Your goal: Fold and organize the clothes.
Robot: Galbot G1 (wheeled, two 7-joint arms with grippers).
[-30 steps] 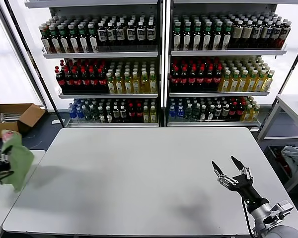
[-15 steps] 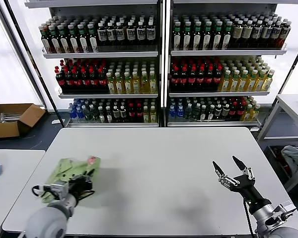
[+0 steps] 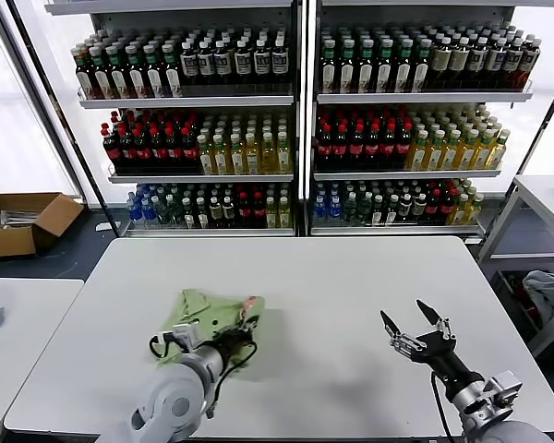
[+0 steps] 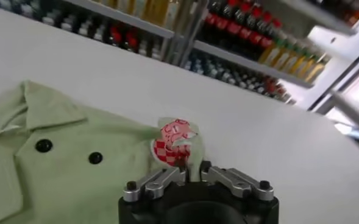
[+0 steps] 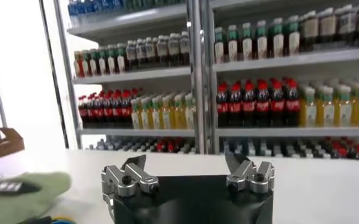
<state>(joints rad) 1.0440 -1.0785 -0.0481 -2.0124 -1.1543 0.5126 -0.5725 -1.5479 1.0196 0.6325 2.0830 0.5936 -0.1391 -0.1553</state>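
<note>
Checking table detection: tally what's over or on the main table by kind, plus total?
Polo shirt: 1, light green, held over the table.
Pincers: 2, left pincer shut on the shirt, right pincer open above the table.
Total: 3

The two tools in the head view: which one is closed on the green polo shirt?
The left tool, gripping the light green polo shirt near its red-and-white patch. The right tool hovers open, apart from it.
</note>
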